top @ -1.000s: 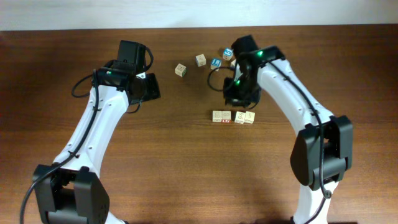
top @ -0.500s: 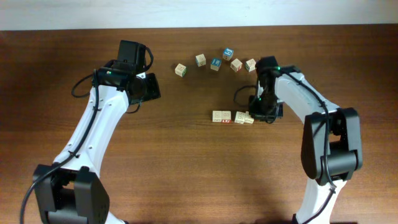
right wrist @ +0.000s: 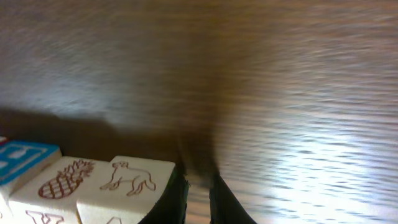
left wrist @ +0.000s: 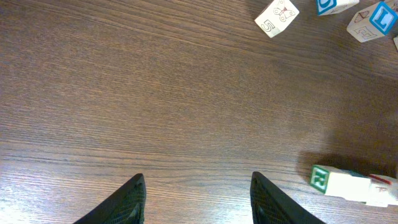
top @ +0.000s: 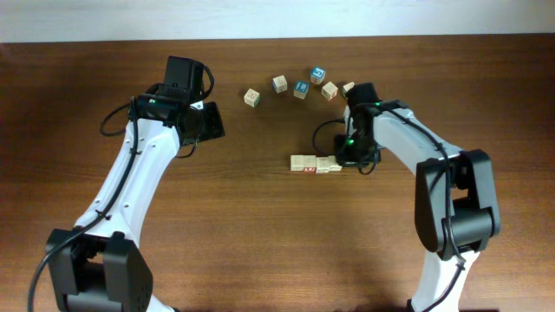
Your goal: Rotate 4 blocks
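Left of frame: left gripper (left wrist: 199, 200) hangs over bare bench (top: 217, 217), jaws wide apart, nothing between them. It is well apart from every cube, so I judge it no risk unless it is brought in. Upper centre: an arc of loose cubes (top: 279, 83), including two blue-faced cubes (top: 300, 88) which are not the task's. Centre: the row of blocks (top: 305, 163), pale cubes set face to face in a line. In the left wrist view the green-letter end block (left wrist: 320, 178) sits at lower right. The right wrist view shows the pineapple block (right wrist: 62, 180) and the animal block (right wrist: 134, 177) at lower left. A blue face at that frame's left edge cannot be assigned to the row or to a cube behind it. Right of the row: right gripper (top: 351, 156), jaws closed to a thin slit and holding nothing, low at the row's right end. It is just beside or touching the animal block; I cannot tell which.

Risks, as judged:
1. A closed gripper pressing on the end face would slide the whole line along the bench and turn nothing.
2. The blocks touch, so turning one is likely to drag or skew its neighbour and buckle the row.
3. Opening the jaws this close could knock the end block aside.
4. The right arm passes just beside the rightmost loose cube (top: 349, 87), and a swing could sweep it.
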